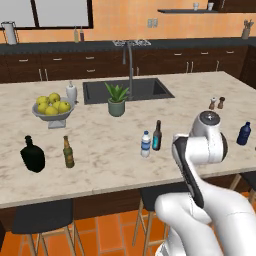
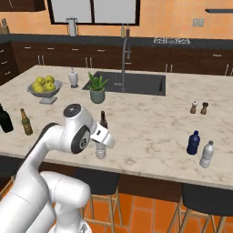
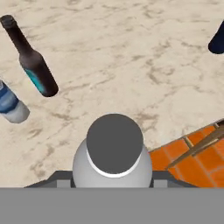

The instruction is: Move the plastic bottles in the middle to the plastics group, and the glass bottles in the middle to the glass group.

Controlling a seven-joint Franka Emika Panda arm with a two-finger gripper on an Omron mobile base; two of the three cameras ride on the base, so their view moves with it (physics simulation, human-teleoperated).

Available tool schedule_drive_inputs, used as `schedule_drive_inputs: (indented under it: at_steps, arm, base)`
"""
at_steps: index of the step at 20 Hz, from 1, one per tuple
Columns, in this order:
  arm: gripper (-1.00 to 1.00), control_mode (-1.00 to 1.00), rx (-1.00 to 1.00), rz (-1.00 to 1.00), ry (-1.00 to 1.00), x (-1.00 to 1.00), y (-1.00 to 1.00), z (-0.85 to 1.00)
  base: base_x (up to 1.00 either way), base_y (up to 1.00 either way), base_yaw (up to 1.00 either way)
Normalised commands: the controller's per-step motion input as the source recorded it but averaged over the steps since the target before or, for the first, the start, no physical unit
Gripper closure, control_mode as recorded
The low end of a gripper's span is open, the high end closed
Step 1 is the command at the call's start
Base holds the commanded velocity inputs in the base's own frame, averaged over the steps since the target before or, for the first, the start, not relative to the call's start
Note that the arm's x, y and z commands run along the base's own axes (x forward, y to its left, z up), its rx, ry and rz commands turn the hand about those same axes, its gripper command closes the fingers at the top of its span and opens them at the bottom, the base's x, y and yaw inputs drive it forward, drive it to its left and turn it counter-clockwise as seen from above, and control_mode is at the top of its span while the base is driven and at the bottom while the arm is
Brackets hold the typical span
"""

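Note:
My gripper reaches down near the counter's front edge and is shut on a plain greyish plastic bottle. In the hand view its grey cap sits right under the gripper, with the fingers against its sides. Behind it stand the brown glass bottle with a cyan label and the blue-labelled plastic bottle. The dark blue bottle stands far right, with another clear bottle beside it. The black flask and amber bottle stand far left.
A potted plant, the sink and a bowl of lemons lie further back. Salt and pepper shakers stand at the right. Stools and orange floor lie below the front edge.

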Motion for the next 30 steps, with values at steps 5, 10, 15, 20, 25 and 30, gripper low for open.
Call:
schedule_drive_inputs:
  at_steps: [5, 10, 15, 20, 25, 30]
  arm:
    - [1.00, -1.00, 0.00, -0.36, 0.13, 0.01, -0.63, 0.30]
    - [1.00, -1.00, 0.00, -0.30, 0.09, 0.09, -0.67, 0.25]
    - [1.00, -1.00, 0.00, -0.19, 0.12, 0.14, -0.84, 0.02]
    - [1.00, -1.00, 0.00, -0.08, 0.07, 0.07, -0.95, 0.00]
    - [1.00, -1.00, 0.00, 0.00, 0.00, 0.03, -0.92, 0.00]
    - [1.00, -1.00, 0.00, 0.00, -0.05, 0.15, -0.78, -0.08]
  base:
    - [0.00, 0.00, 0.00]
    - [0.00, 0.00, 0.00]
    - [0.00, 0.00, 0.00]
    - [0.00, 0.00, 0.00]
    - [0.00, 0.00, 0.00]
    - [0.00, 0.00, 0.00]
